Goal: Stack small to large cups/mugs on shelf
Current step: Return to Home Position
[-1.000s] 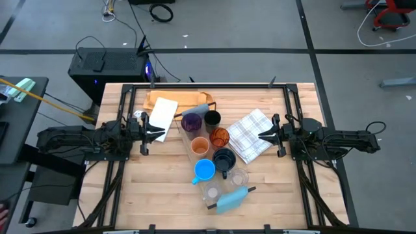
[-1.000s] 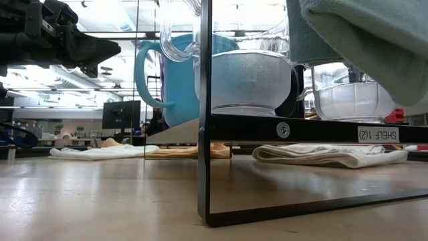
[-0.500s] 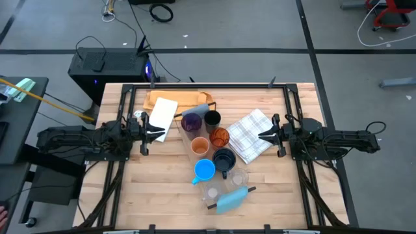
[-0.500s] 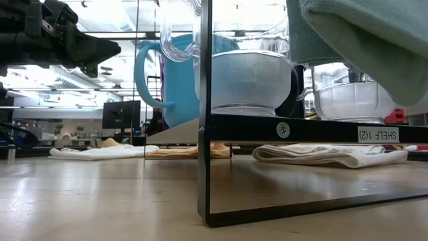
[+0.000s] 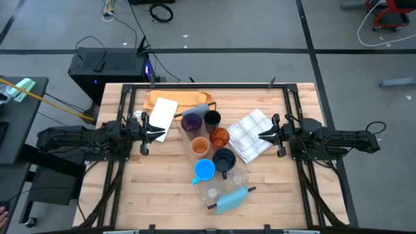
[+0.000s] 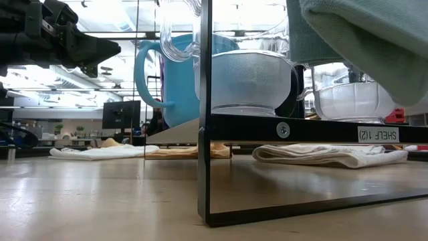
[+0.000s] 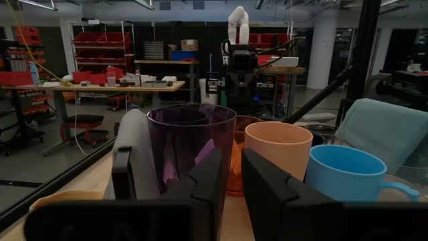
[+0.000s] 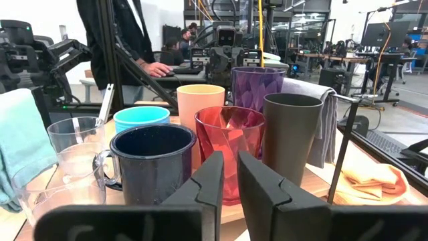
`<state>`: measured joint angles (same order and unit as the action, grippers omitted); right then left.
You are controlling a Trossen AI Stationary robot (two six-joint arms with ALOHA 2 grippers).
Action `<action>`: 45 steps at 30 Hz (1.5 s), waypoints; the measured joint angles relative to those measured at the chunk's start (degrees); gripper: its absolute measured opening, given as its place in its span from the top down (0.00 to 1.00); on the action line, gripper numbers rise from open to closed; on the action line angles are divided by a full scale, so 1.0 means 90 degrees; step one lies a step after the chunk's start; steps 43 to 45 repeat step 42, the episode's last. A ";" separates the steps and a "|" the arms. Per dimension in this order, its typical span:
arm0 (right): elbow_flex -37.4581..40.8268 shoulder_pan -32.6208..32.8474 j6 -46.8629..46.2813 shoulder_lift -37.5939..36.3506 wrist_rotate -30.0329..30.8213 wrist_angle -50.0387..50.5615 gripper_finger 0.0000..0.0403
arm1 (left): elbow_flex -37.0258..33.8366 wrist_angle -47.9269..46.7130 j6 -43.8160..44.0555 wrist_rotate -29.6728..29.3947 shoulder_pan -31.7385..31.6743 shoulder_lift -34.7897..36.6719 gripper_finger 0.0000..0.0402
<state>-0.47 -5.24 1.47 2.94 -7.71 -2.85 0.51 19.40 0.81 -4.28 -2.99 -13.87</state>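
Note:
The shelf (image 5: 186,138), a long narrow pale plank, lies slantwise at the table's middle. A blue-grey cloth piece is at its near end (image 5: 231,200) and another at its far end (image 5: 197,108). On it stand the purple tumbler (image 5: 192,121), black cup (image 5: 212,119), two orange cups (image 5: 200,145) (image 5: 220,137), dark navy mug (image 5: 224,159), bright blue mug (image 5: 205,170) and clear glasses (image 5: 239,177). My left gripper (image 5: 162,132) is slightly open and empty, left of the purple tumbler (image 7: 190,144). My right gripper (image 5: 260,136) is slightly open and empty, right of the cups, over the checked cloth.
A folded orange cloth with a white cloth (image 5: 162,114) lies at the far side, behind the shelf. A white checked cloth (image 5: 250,135) lies right of the cups. A black metal frame runs along the table's edges (image 5: 195,85). A person stands beyond the table (image 8: 127,33).

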 joint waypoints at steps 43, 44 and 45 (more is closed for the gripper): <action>0.0000 0.0001 0.0001 -0.0001 -0.0002 0.0000 0.87 | -0.0002 0.0000 0.0001 -0.0001 -0.0001 0.0002 0.84; 0.0000 0.0001 0.0001 -0.0001 -0.0002 0.0000 0.87 | -0.0002 0.0000 0.0001 -0.0001 -0.0001 0.0002 0.84; 0.0000 0.0001 0.0001 -0.0001 -0.0002 0.0000 0.87 | -0.0002 0.0000 0.0001 -0.0001 -0.0001 0.0002 0.84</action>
